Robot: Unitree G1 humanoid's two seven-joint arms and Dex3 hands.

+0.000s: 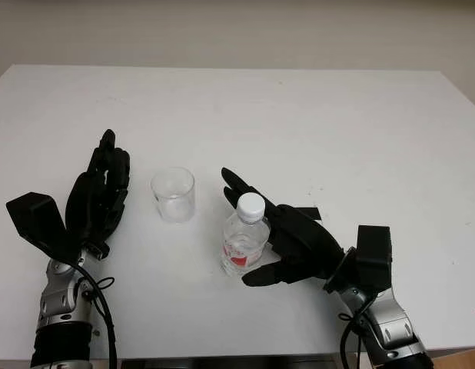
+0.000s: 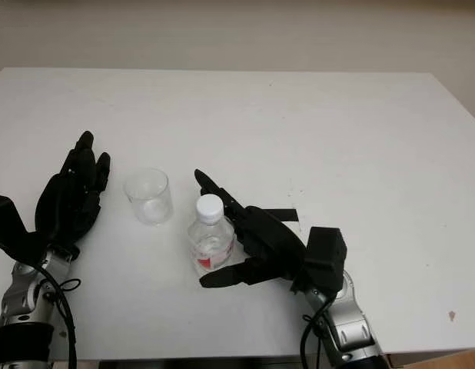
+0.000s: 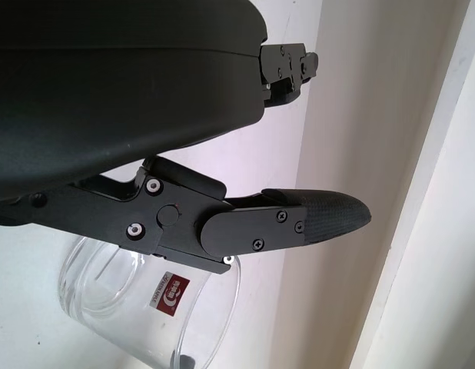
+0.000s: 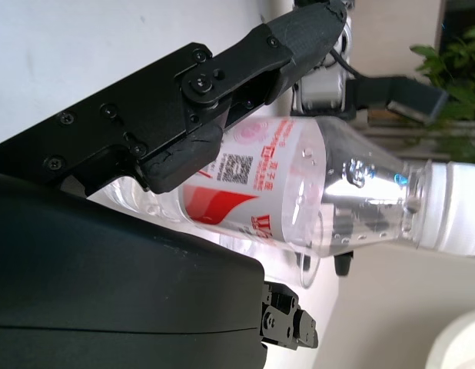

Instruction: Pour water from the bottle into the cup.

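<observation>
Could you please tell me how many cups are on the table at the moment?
1: the cup stands between the open left hand and the bottle.

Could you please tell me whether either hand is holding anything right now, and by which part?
The right hand is around the bottle at its labelled body; a firm grip cannot be told. The left hand is open beside the cup.

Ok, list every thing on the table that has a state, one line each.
bottle: upright on the table, white cap on, not tipped.
cup: upright, open side up, left of the bottle; clear, no water level made out.
right hand: around the bottle, fingers either side; a firm grip cannot be told.
left hand: open, left of the cup, apart from it.
table: white, bearing both.
</observation>
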